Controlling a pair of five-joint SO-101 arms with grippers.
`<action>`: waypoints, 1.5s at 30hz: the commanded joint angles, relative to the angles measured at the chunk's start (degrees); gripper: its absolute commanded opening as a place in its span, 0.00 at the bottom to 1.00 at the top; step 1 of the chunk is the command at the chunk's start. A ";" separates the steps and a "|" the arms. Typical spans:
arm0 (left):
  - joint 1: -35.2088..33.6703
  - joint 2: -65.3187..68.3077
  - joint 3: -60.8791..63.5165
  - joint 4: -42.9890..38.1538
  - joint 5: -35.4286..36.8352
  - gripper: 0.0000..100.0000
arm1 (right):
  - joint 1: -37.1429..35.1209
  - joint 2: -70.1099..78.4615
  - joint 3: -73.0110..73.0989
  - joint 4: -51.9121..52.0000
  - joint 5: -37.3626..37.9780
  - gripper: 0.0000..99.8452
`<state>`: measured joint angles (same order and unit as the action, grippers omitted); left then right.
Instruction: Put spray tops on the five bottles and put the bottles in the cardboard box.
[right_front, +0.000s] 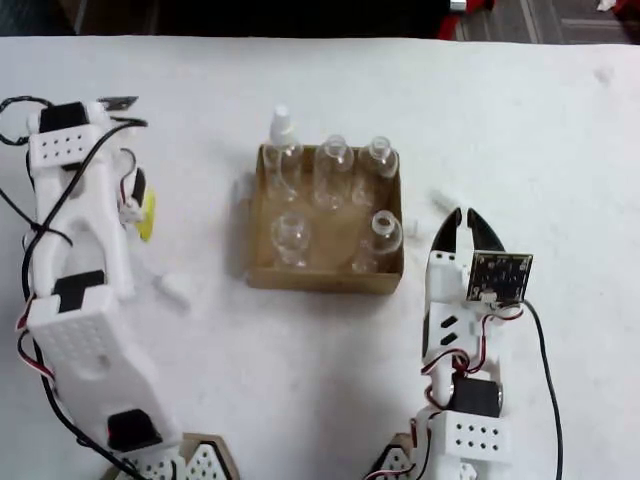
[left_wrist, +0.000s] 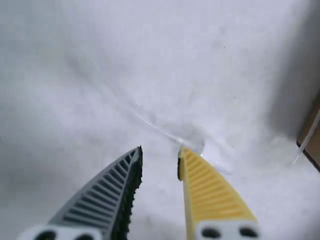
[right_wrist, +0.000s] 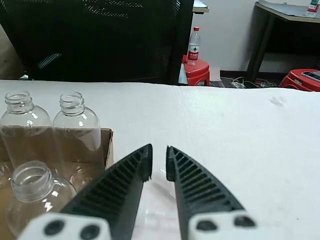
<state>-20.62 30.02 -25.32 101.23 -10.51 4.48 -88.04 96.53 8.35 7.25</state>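
Note:
The cardboard box (right_front: 262, 272) stands mid-table and holds five clear bottles. The back-left bottle (right_front: 283, 150) wears a white spray top (right_front: 281, 124); the other bottles, such as one at the front (right_front: 291, 235), have bare necks. My left gripper (right_front: 142, 205) (left_wrist: 160, 152) is left of the box, low over the table, open and holding nothing. A loose spray top (left_wrist: 207, 150) with its thin tube lies just past its yellow fingertip (left_wrist: 182, 155). My right gripper (right_front: 466, 217) (right_wrist: 159, 150) rests right of the box, narrowly open and holding nothing. Three open bottles (right_wrist: 75, 122) show beside it.
One loose spray top (right_front: 172, 289) lies on the white table left of the box's front corner. Another (right_front: 443, 203) lies between the box and my right gripper. Behind the table stand a black mesh chair (right_wrist: 100, 40) and red stools (right_wrist: 195, 67).

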 joint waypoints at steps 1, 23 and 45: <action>0.57 -5.32 -2.73 0.97 -9.14 0.11 | -0.48 -0.13 0.62 -1.45 0.88 0.04; 13.05 -71.08 49.05 -13.45 -65.76 0.11 | -0.48 -0.13 0.62 -1.54 0.88 0.04; 9.19 -54.73 66.55 -28.48 -96.44 0.15 | -0.57 -0.13 0.62 -1.54 0.88 0.04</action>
<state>-12.09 -35.65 48.88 68.97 -102.64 4.48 -88.04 96.53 8.35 7.25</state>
